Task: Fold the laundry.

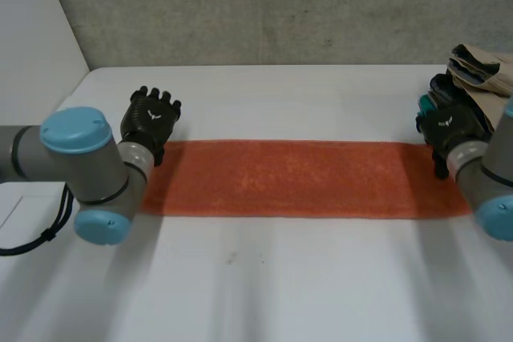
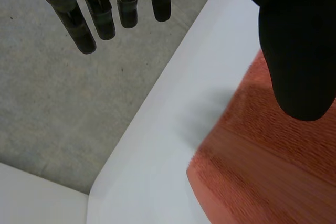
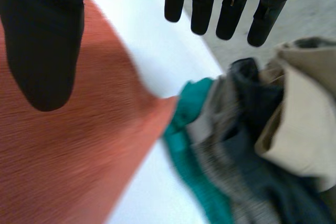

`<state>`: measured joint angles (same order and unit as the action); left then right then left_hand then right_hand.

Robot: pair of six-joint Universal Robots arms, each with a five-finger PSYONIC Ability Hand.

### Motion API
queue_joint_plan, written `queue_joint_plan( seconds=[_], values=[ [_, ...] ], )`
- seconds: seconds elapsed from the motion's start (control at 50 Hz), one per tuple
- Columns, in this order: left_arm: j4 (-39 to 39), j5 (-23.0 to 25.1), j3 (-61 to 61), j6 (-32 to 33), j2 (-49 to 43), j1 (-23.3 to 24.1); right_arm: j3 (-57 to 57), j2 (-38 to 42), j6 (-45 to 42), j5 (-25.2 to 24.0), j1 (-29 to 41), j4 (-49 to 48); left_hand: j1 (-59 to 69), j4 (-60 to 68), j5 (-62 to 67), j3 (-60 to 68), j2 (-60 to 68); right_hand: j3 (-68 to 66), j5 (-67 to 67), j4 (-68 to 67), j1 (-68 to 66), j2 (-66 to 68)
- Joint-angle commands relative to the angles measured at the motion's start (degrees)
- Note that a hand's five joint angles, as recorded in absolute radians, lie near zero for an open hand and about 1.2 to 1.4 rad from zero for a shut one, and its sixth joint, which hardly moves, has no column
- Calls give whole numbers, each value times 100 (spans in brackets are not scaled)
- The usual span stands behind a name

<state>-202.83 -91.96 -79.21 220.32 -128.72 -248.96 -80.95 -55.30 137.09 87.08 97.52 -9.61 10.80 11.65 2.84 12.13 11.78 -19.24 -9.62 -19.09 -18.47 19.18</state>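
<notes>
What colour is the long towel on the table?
The towel is orange-red, clearest in the head view.

The table lies bare along its front edge and in the strip behind the towel. At the back right corner a pile of clothes stands in the way, just beside the right hand.

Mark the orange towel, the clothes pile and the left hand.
orange towel (image 1: 296, 178): head view, middle of the strip.
clothes pile (image 3: 247, 148): right wrist view, dark grey garment.
left hand (image 1: 151, 121): head view, back of the hand.
</notes>
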Motion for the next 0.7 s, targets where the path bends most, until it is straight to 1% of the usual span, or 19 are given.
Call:
queue_joint_plan(
  seconds=[0.02, 0.04, 0.08, 0.16, 0.2, 0.22, 0.26, 0.28, 0.34, 0.36, 0.38, 0.44, 0.46, 0.52, 0.54, 0.58, 0.64, 0.66, 0.7],
  values=[
    [-10, 37, -1094, -164, 856, -179, -1098, -639, 230, -902, -628, 565, -80, -165, -284, -213, -178, -766, -728, -781, -844, 772],
    [-11, 46, -1183, -209, 944, -206, -1255, -736, 230, -1086, -768, 582, -80, -165, -284, -213, -178, -766, -728, -782, -844, 772],
    [-19, 55, -1403, -384, 1120, -232, -1405, -754, 213, -1228, -944, 565, -76, -160, -280, -208, -174, -766, -728, -782, -844, 772],
    [-19, 64, -1588, -770, 1253, -223, -1441, -719, 178, -1281, -1200, 539, -59, -143, -263, -191, -157, -783, -745, -798, -861, 789],
    [-19, 64, -1597, -868, 1262, -215, -1389, -579, 177, -1290, -1270, 442, -59, -143, -263, -191, -157, -1034, -996, -1049, -1111, 1040],
    [-19, 64, -1597, -929, 1262, -215, -1363, -509, 177, -1290, -1288, 381, -59, -143, -263, -191, -157, -1452, -1414, -1467, -1529, 1458],
    [-19, 64, -1597, -956, 1270, -215, -1319, -385, 151, -1290, -1323, 223, -42, -126, -246, -175, -140, -5257, -5218, -5272, -5334, 5263],
    [-19, 64, -1597, -956, 1270, -215, -1284, -376, 116, -1177, -1402, 135, -42, -126, -246, -174, -140, -6068, -6030, -6083, -6145, 6074],
    [-19, 64, -1606, -965, 1349, -223, -1318, -402, 37, -939, -1586, -6, -42, -126, -246, -174, -140, -6076, -6038, -6091, -6153, 6082],
    [-19, 64, -1606, -974, 1376, -223, -1318, -420, -50, -738, -1700, 11, -42, -126, -246, -174, -140, -6076, -6038, -6091, -6153, 6082],
    [-19, 55, -1623, -974, 1437, -232, -1327, -446, -103, -667, -1753, -15, -59, -143, -263, -191, -157, -6076, -6038, -6091, -6153, 6082],
    [-19, 64, -1711, -974, 1595, -232, -1310, -666, -498, -429, -2087, 46, -59, -143, -263, -191, -157, -6076, -6038, -6091, -6153, 6082],
    [-19, 64, -1729, -974, 1622, -241, -1310, -771, -856, -359, -2384, -14, -59, -143, -263, -191, -157, -6076, -6038, -6091, -6153, 6082],
    [-11, 64, -1808, -982, 1771, -241, -1257, -903, -1656, -323, -2903, -24, -59, -143, -263, -191, -157, -6076, -6038, -6091, -6153, 6082],
    [-11, 64, -1834, -991, 1806, -241, -1231, -912, -1799, -314, -2984, -33, -59, -143, -263, -191, -157, -6076, -6038, -6091, -6153, 6082],
    [-19, 64, -1887, -991, 1868, -241, -1213, -939, -2019, -314, -2958, -33, -59, -143, -263, -191, -157, -6076, -6038, -6091, -6153, 6082],
    [-19, 55, -1896, -1009, 1912, -241, -1134, -1175, -1784, -349, -2249, -120, -59, -143, -263, -191, -157, -6076, -6038, -6091, -6153, 6082],
    [-11, 55, -1896, -1009, 1921, -241, -1090, -1333, -1487, -349, -1837, -242, -59, -143, -263, -191, -157, -6076, -6038, -6091, -6153, 6082],
    [-11, 55, -1905, -1009, 1964, -241, -1081, -1491, -1126, -367, -1388, -436, -59, -143, -263, -191, -157, -6076, -6038, -6091, -6153, 6082]
  ],
)
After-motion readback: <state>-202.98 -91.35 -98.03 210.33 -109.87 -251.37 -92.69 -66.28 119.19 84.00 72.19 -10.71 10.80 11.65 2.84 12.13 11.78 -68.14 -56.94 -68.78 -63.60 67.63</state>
